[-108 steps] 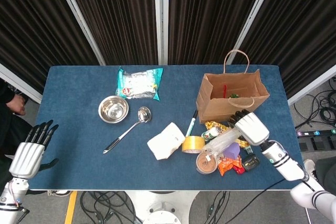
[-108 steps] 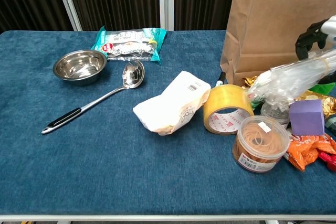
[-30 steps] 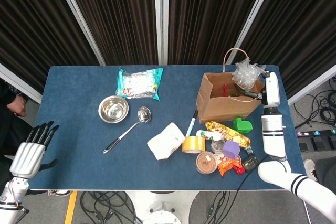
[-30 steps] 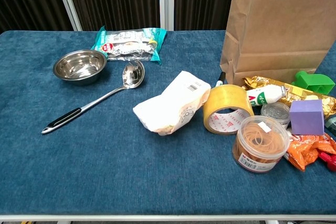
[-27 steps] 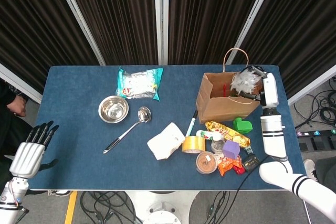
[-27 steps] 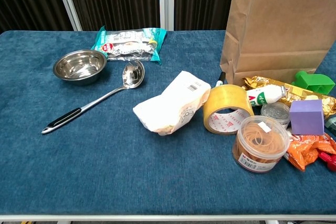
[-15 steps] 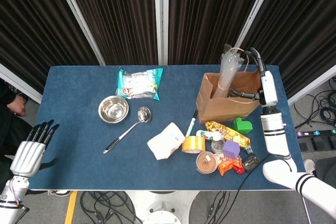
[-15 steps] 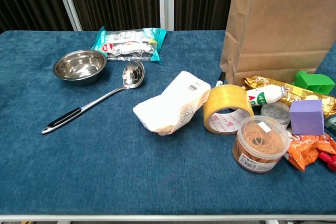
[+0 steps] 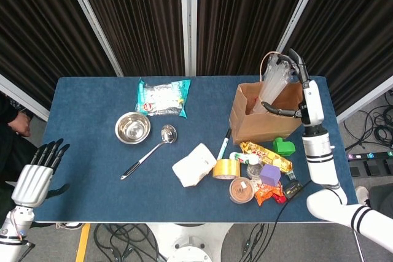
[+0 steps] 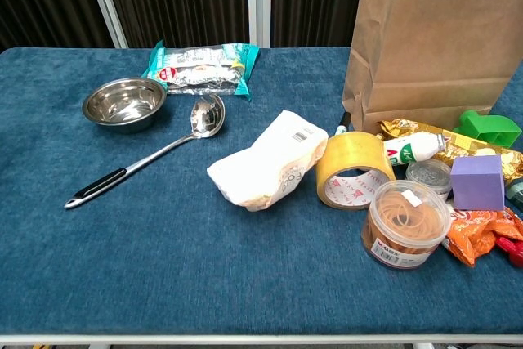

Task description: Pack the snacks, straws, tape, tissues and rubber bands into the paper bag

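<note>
The brown paper bag (image 9: 261, 126) (image 10: 441, 46) stands open at the table's right rear. A clear packet of straws (image 9: 274, 84) stands upright in it, its top poking out. My right hand (image 9: 302, 93) hovers beside the bag's right rim, fingers spread, fingertips near the packet's top. Yellow tape (image 9: 225, 168) (image 10: 353, 171), a white tissue pack (image 9: 195, 165) (image 10: 268, 161), a tub of rubber bands (image 9: 242, 189) (image 10: 404, 222), a gold snack bar (image 9: 265, 154) and an orange snack packet (image 10: 482, 234) lie in front of the bag. My left hand (image 9: 34, 176) hangs open off the table's left front.
A teal snack packet (image 9: 163, 97) lies at the back centre, with a steel bowl (image 9: 132, 127) and a ladle (image 9: 147, 151) nearer. A green block (image 9: 283, 146), a purple cube (image 9: 270, 175), a marker (image 9: 223, 144) and a small bottle (image 9: 242, 157) crowd the bag's front.
My right hand lifted the straws from the pile, carried them over the bag and lowered them in. They now stand upright inside, leaning toward the hand. The left hand stayed put.
</note>
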`<state>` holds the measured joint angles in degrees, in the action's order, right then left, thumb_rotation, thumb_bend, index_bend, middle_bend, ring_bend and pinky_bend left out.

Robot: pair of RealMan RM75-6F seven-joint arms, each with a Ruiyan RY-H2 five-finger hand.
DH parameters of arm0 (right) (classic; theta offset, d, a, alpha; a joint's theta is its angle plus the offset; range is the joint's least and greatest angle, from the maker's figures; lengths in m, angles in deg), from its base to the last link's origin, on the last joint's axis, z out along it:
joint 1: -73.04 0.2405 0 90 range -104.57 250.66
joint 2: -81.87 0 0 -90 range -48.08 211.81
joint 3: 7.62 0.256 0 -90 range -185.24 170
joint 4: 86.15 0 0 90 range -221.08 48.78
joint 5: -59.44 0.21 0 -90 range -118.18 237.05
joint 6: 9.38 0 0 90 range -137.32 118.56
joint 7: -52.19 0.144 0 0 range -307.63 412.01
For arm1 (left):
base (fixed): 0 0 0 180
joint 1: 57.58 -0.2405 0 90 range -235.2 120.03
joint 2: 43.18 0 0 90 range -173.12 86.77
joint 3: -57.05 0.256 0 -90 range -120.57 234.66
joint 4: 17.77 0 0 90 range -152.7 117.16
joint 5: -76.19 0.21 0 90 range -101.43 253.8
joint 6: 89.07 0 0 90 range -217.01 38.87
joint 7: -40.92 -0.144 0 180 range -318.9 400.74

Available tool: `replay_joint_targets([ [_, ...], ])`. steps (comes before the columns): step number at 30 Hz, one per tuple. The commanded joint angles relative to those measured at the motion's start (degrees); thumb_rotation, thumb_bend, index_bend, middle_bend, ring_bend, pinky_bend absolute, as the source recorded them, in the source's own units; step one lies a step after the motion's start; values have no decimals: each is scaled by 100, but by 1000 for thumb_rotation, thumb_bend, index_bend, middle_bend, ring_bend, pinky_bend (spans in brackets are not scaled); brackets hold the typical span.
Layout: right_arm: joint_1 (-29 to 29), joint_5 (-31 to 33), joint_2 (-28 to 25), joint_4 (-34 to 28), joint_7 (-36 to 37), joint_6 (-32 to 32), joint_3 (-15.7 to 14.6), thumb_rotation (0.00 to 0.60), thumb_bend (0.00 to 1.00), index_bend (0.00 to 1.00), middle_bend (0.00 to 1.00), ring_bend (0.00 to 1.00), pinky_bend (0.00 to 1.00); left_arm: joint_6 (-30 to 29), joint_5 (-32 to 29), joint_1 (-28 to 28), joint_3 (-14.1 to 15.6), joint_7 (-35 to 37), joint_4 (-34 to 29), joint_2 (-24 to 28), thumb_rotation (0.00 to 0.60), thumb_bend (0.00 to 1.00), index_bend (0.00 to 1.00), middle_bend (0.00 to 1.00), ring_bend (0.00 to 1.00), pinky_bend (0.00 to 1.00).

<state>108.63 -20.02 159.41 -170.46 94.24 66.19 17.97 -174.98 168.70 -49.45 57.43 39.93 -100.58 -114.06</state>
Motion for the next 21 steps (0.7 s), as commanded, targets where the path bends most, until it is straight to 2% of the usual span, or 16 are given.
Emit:
replay_joint_targets([
  [1, -67, -481, -375, -949, -149, 301, -14, 600, 0, 39, 172, 0, 0, -24, 5, -11, -4, -6, -31, 18, 600, 156, 66, 51, 0, 123],
  [5, -219, -1301, -864, -1927, -79, 284, -497, 600, 0, 44, 198, 19, 27, -44, 3, -33, 6, -16, -86, 34, 600, 156, 66, 51, 0, 123],
  [7, -289, -1591, -1033, -2191, -124, 212, -771, 600, 0, 65, 210, 42, 53, -33, 1, -35, 13, -32, -100, 30, 600, 156, 66, 51, 0, 123],
  [11, -382, -1993, -1516, -2488, -426, -319, -1452, 600, 0, 108, 214, 74, 80, -51, 15, -53, 28, -68, -122, 12, 600, 156, 66, 51, 0, 123],
  [15, -439, -1996, -2010, -2592, -1157, -972, -1940, 600, 0, 154, 219, 89, 95, -34, 3, -59, 36, -86, -127, 10, 600, 156, 66, 51, 0, 123],
  [18, -505, -1735, -2123, -2578, -2199, -1313, -2089, 600, 0, 189, 237, 105, 115, -30, -11, -65, 33, -79, -111, -10, 600, 156, 66, 51, 0, 123],
  [21, -559, -1349, -1995, -2597, -3036, -1534, -2153, 600, 0, 193, 238, 106, 117, -22, -20, -70, 36, -80, -77, -45, 600, 156, 66, 51, 0, 123],
])
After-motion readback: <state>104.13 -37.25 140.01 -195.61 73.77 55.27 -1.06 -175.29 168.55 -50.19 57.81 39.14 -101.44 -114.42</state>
